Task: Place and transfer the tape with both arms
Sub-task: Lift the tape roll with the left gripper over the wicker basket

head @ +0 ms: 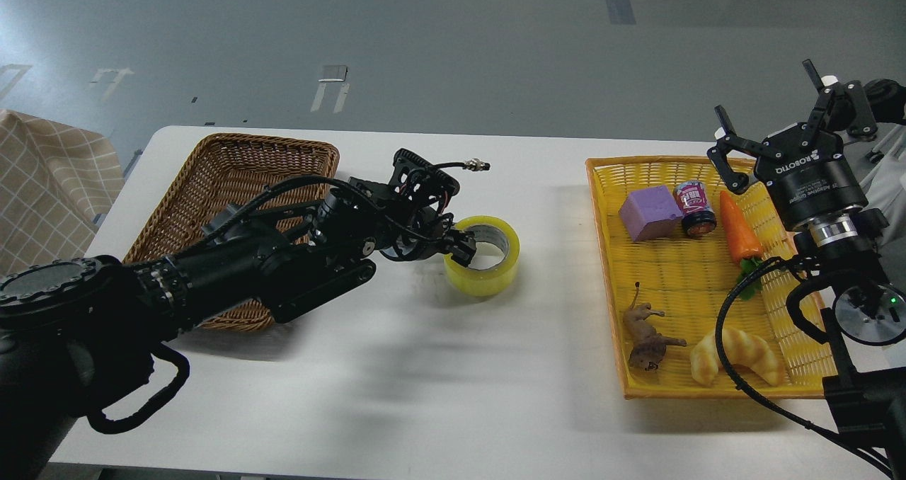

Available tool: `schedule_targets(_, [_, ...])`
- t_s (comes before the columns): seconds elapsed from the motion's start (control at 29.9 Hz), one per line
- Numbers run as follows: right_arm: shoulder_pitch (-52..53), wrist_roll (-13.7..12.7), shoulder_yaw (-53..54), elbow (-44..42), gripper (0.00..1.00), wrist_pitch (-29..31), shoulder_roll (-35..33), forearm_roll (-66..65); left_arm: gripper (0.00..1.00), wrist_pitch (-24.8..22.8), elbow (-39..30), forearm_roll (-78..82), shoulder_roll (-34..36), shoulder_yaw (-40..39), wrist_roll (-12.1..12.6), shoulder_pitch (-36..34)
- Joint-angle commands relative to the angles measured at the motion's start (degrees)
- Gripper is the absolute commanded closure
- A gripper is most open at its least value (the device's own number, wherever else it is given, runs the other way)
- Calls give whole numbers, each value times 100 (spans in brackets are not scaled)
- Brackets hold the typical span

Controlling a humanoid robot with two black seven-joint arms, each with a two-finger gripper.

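The yellow tape roll (488, 271) with its grey-white core sits in the middle of the white table (425, 381). My left gripper (461, 246) reaches in from the left and is shut on the roll's left wall, with one finger inside the core and the rest of it dark and partly hidden. My right gripper (773, 120) is open and empty, held up above the far right corner of the yellow tray (607, 253), well away from the tape.
A brown wicker basket (219, 175) stands at the back left, partly under my left arm. The yellow tray on the right holds a purple block (650, 213), a small can (695, 209), a carrot (739, 229), a toy animal (645, 335) and a croissant toy (736, 356).
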Motion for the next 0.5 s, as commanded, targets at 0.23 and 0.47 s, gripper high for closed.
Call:
schedule_targets(0.23, [18, 0, -1, 18, 0, 0, 35, 0, 100, 0, 9, -352, 722, 2, -63, -735])
schedule_targets(0.47, [62, 0, -1, 9, 0, 0, 44, 9, 100, 0, 9, -501, 1390, 2, -81, -806])
